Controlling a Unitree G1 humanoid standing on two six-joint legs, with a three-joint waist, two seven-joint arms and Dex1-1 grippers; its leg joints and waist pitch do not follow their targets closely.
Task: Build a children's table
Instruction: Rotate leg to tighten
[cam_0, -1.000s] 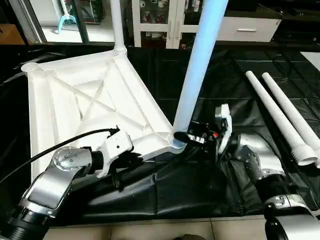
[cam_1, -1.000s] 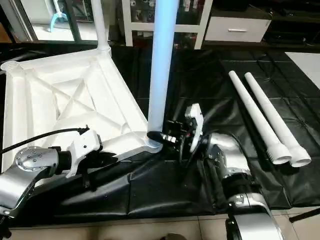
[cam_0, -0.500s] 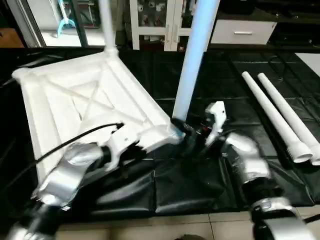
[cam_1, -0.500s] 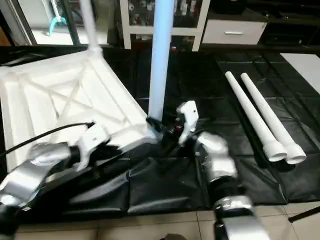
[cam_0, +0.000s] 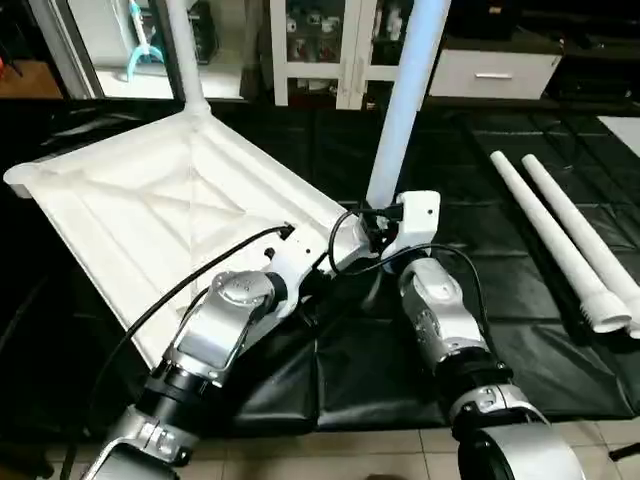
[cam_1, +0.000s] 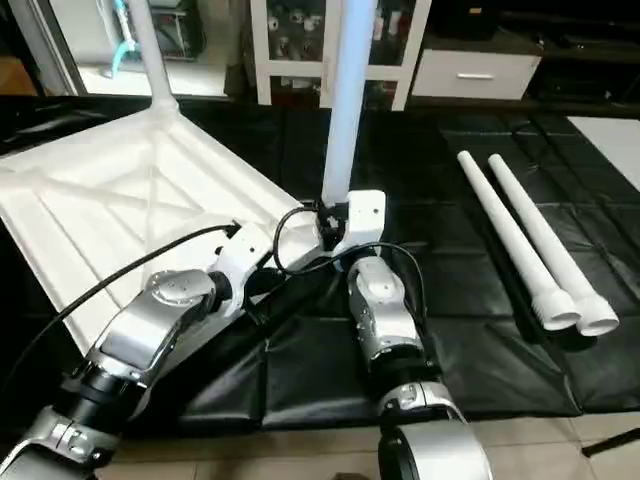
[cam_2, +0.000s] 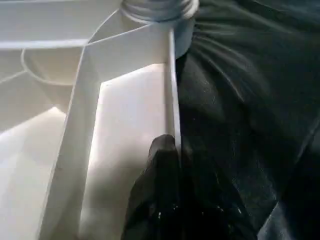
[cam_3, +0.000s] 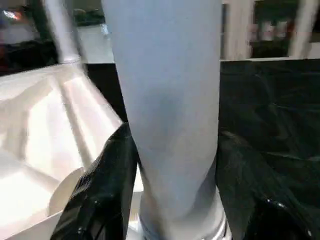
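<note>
The children's table top (cam_0: 170, 215) lies upside down on a black sheet, ribbed underside up. One white leg (cam_0: 185, 50) stands in its far corner socket. A second leg (cam_0: 400, 110) stands in the corner socket nearest my grippers. My left gripper (cam_2: 170, 145) is shut on the thin rim of the table top just beside that socket. My right gripper (cam_3: 172, 145) is shut on the base of the second leg (cam_3: 170, 90), with one black finger (cam_3: 105, 185) on each side. Two loose legs (cam_0: 555, 235) lie side by side to the right.
The black sheet (cam_0: 480, 170) covers a work table, with pale floor tiles along its near edge (cam_0: 360, 445). A white glass-door cabinet (cam_0: 330, 45) and a white drawer unit (cam_0: 495, 72) stand behind. A black cable (cam_0: 200, 275) loops over the table top to my left wrist.
The picture has shifted only slightly with the camera. The table top looks turned, its near corner now further from me. Both grippers stay at that corner, the right one slightly tighter around the leg.
</note>
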